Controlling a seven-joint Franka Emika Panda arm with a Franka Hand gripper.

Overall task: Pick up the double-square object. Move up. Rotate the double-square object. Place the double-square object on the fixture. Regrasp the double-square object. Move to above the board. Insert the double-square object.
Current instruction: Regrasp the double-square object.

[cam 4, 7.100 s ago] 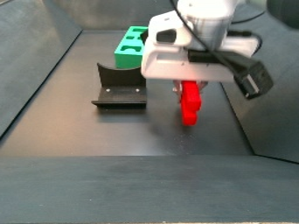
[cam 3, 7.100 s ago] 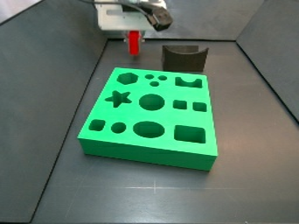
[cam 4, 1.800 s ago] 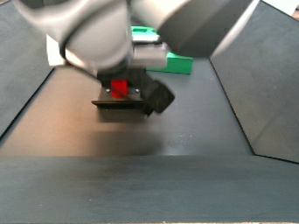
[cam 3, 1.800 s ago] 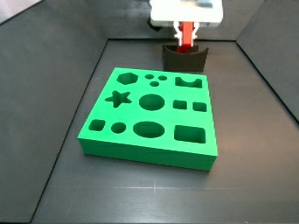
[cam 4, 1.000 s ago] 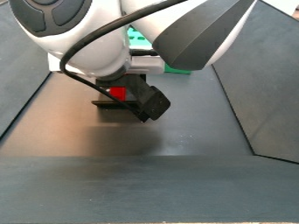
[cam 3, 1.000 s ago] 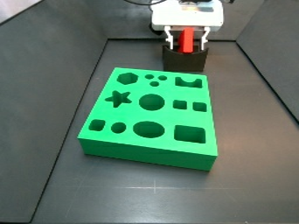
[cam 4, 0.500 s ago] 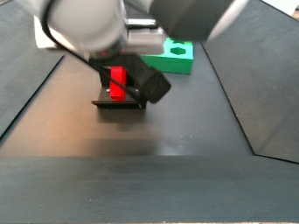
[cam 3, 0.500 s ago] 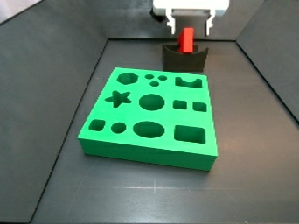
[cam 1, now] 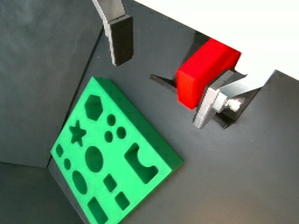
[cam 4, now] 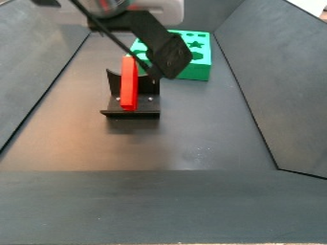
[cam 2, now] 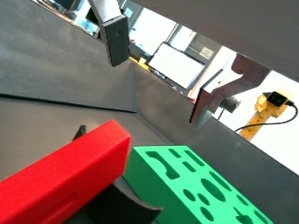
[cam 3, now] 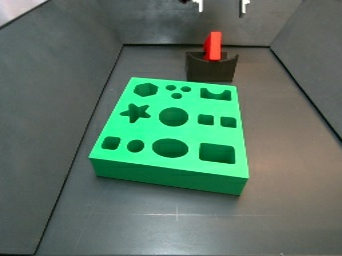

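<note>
Dark walls box in a smooth dark floor, bare around the board. The red piece leans aslant in the fixture, free of my gripper, which hangs above it with jaws wide apart and empty. I judge it light, stiff, slick plastic; I'd pinch its flat faces near the top

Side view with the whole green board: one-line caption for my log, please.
Red block leans aslant in the fixture behind the green board; open gripper hangs above, clear of it.
</note>
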